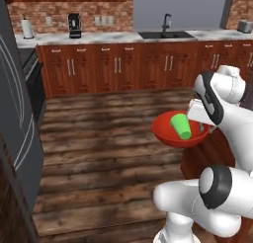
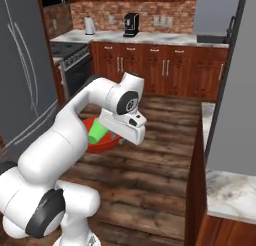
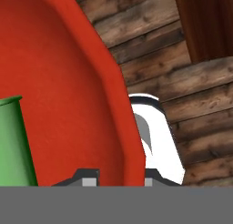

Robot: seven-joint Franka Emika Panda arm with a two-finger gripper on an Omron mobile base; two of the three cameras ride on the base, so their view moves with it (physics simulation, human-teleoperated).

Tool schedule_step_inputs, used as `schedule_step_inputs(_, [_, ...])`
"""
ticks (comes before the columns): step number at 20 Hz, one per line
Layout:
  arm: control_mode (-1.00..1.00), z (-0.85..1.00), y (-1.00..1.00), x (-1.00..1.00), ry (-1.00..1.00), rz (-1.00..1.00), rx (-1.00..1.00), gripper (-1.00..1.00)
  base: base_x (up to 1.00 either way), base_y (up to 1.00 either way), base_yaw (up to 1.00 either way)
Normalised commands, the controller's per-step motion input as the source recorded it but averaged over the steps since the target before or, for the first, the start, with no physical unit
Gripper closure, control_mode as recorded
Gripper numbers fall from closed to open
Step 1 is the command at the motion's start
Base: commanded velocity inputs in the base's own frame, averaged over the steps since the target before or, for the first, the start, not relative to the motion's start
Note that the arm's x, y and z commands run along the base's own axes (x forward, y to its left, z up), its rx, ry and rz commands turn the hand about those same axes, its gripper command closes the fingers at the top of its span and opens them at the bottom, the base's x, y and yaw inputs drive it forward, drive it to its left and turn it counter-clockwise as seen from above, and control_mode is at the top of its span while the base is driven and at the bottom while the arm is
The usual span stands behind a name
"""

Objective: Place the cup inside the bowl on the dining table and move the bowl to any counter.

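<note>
While the arm reaches forward over the wooden floor (image 1: 99, 153), the gripper (image 3: 117, 180) holds the bowl (image 1: 173, 134) by its rim, up in the air and clear of any surface. In the hand view the red rim runs down between the two dark fingertips (image 3: 86, 178), one tip inside the bowl and the other outside its wall, so the jaws are pinched onto the bowl's edge rather than spread free.

From the left base view the bowl hangs just in front of the hand, tilted a little toward the camera, with the floor beneath it. The cup (image 1: 181, 126) lies inside the bowl, leaning on its side against the inner wall, its open end pointing up and to the left. In the hand view the cup (image 3: 16, 141) sits to the left of the pinched rim, apart from the fingertips and not touched by them.

From the right base view the bowl (image 2: 97, 145) and the cup (image 2: 98, 134) show partly behind the arm's wrist, low over the floor. The counter (image 1: 113, 37) with its sink (image 1: 165, 34) runs along the far brick wall, well apart from the bowl. A corner of another counter (image 2: 227, 190) shows at the right of the right base view, also apart from the bowl.
</note>
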Motion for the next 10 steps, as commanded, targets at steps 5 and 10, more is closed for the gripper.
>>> schedule_step_inputs(5, [1.0,0.0,0.0,0.0,0.0,0.0,0.0,1.0,0.8,0.0,0.0])
schedule_step_inputs(10, [1.0,0.0,0.0,0.0,0.0,0.0,0.0,1.0,0.76,0.01,0.0])
